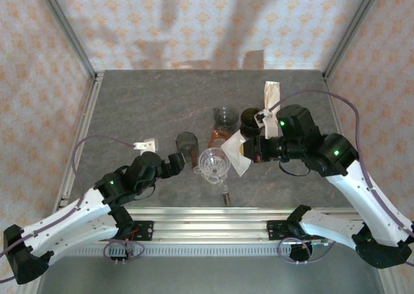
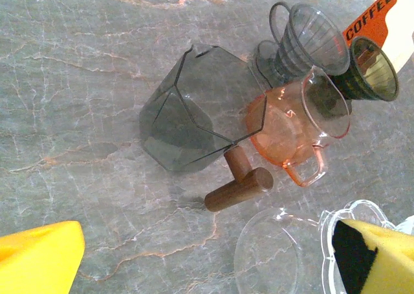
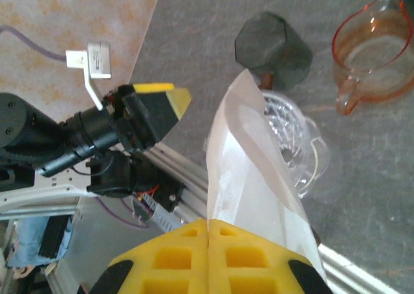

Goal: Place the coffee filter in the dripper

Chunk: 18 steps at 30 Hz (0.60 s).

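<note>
Two risks: right gripper [image 3: 207, 237], clamped on the white paper coffee filter [image 3: 249, 171] just beside the clear glass dripper [image 3: 294, 136], may crumple it against the rim; left gripper [image 1: 179, 163], wide open alongside, could nudge the dripper.

Patterned wallpaper walls [image 1: 194, 22], grey marbled tabletop [image 1: 149, 106]

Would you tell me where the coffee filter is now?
Top view: the filter is pinched in the right hand, just right of the clear dripper.

The top camera looks down from behind; both close wrist cameras share the clear dripper [image 3: 297, 139].
</note>
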### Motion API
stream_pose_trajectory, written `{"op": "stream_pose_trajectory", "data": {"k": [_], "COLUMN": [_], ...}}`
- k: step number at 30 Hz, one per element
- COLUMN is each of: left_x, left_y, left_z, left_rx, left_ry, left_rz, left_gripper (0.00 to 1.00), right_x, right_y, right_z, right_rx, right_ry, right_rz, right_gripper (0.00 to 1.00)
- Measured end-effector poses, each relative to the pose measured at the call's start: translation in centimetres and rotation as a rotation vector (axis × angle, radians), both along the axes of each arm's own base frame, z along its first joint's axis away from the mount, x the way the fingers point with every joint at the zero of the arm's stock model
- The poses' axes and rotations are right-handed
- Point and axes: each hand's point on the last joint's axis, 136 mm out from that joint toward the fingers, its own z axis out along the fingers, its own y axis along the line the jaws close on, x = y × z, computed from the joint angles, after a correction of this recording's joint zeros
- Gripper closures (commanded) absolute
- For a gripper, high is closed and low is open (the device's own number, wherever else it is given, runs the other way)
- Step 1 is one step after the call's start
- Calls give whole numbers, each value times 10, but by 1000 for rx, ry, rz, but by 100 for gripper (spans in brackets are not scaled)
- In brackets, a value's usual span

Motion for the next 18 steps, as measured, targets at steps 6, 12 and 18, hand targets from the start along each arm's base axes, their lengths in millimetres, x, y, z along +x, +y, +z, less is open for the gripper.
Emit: {"op": "stream_pose_trajectory", "data": {"k": [6, 12, 18], "left_x": [0, 0, -2], "left_y": [-3, -6, -7], "left_z": [-3, 1, 7], "left_rx": [2, -12, -36], "left_ry": [13, 11, 1], "left_rz": [-9, -20, -33], "left_gripper": [1, 0, 1], "right_x": [-5, 3, 17], "right_y": [18, 33, 48], "right_z": [-20, -24, -28], "right_rx": [-68, -117, -159], "right_ry": [92, 113, 128], "right_rz": [45, 51, 46], "right_gripper": [100, 100, 100]}}
